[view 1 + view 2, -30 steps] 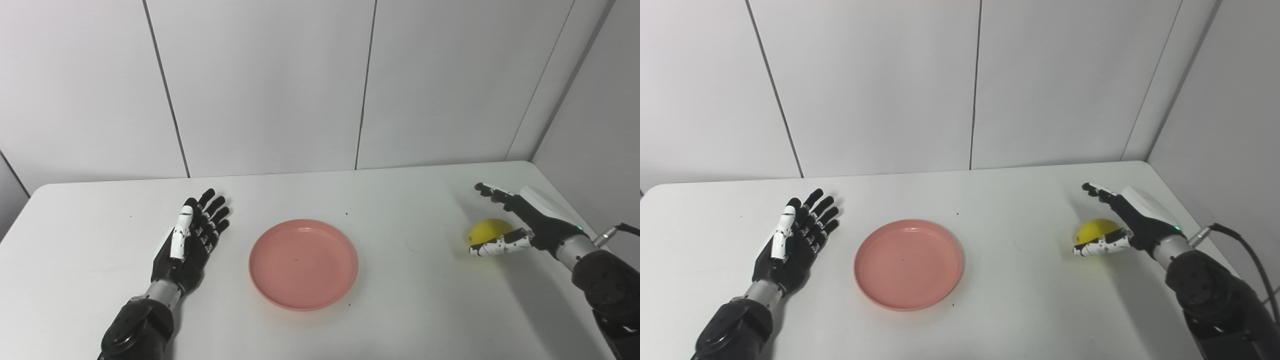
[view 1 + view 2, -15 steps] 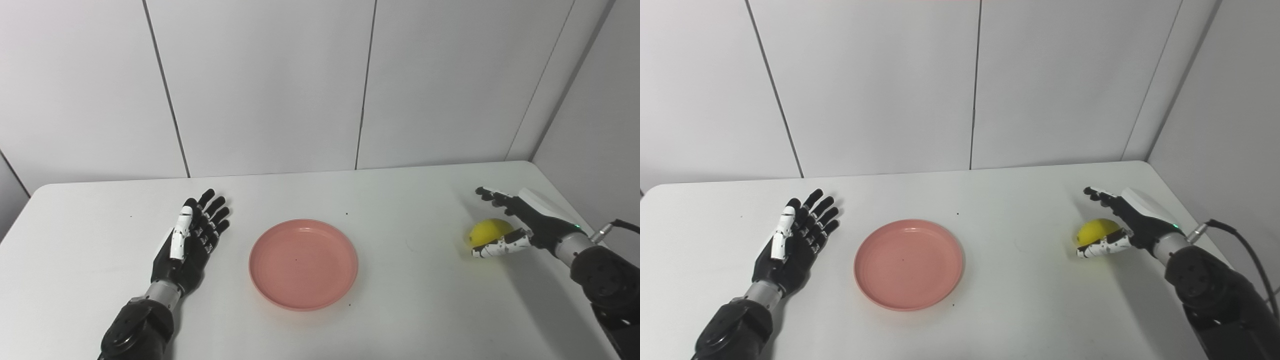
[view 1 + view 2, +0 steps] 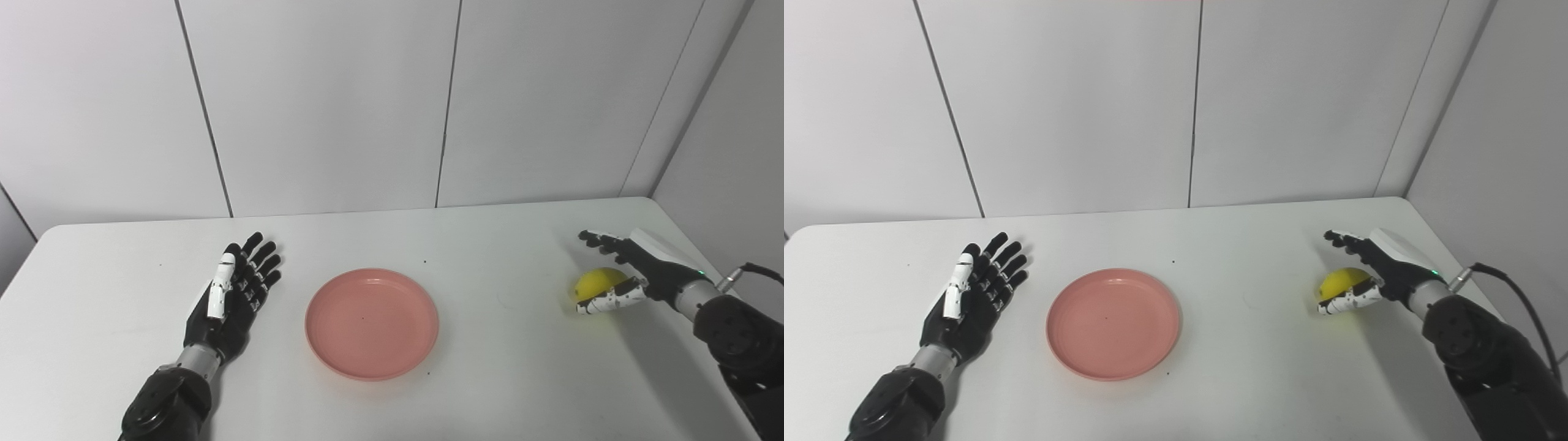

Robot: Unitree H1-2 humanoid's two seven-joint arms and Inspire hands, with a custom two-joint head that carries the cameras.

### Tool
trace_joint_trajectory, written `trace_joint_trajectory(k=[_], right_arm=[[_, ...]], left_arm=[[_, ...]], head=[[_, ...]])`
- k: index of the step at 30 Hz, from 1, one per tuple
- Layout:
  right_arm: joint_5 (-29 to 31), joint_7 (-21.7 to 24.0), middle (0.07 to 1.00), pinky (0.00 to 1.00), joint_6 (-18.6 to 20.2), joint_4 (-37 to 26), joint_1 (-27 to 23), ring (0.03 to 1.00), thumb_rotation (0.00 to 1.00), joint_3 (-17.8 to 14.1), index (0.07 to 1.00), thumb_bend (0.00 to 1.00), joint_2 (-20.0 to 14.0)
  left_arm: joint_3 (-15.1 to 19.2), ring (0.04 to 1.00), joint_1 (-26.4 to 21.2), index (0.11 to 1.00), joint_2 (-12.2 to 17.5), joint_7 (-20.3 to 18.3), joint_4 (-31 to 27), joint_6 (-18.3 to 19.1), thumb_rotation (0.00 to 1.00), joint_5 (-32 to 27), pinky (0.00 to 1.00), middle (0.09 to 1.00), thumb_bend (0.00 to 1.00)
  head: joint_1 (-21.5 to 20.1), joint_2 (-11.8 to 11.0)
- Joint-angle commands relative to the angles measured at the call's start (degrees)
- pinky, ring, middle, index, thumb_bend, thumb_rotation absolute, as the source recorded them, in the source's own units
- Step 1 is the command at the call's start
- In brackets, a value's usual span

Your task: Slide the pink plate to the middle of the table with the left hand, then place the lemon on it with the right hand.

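The pink plate (image 3: 372,323) lies flat near the middle of the white table (image 3: 478,245), empty. The yellow lemon (image 3: 597,283) rests on the table at the far right. My right hand (image 3: 634,269) is open around it: the thumb lies along its near side, the fingers reach past its far side, and the lemon sits in the gap. I cannot tell whether the hand touches it. My left hand (image 3: 233,294) lies open and flat, fingers spread, to the left of the plate and apart from it.
The table's right edge runs just behind my right hand, with the grey side wall (image 3: 723,153) close by. A cable (image 3: 1513,300) trails from my right wrist. White wall panels stand behind the table's far edge.
My right hand has shifted slightly and settled lower around the lemon, the fingers curling a little. The lemon, the plate and my left hand have not moved.
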Motion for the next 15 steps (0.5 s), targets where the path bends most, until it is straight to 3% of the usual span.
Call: trace_joint_trajectory(k=[1,15], right_arm=[[-0.3,-0.2,0.878,0.85,-0.5,-0.6,-2.2,0.877,0.21,-0.4,0.879,1.0,-2.7],[-0.3,-0.3,0.851,0.82,-1.0,0.7,-2.3,0.842,0.2,-0.1,0.85,0.97,-3.1]], left_arm=[[0.0,0.954,0.0,0.947,0.6,0.1,-0.2,1.3,1.0,0.0,0.97,0.952,0.45],[0.0,0.95,0.2,0.944,0.5,0.3,-0.7,1.8,1.0,0.1,0.97,0.949,0.45]], head=[[0.0,0.0],[0.0,0.1]])
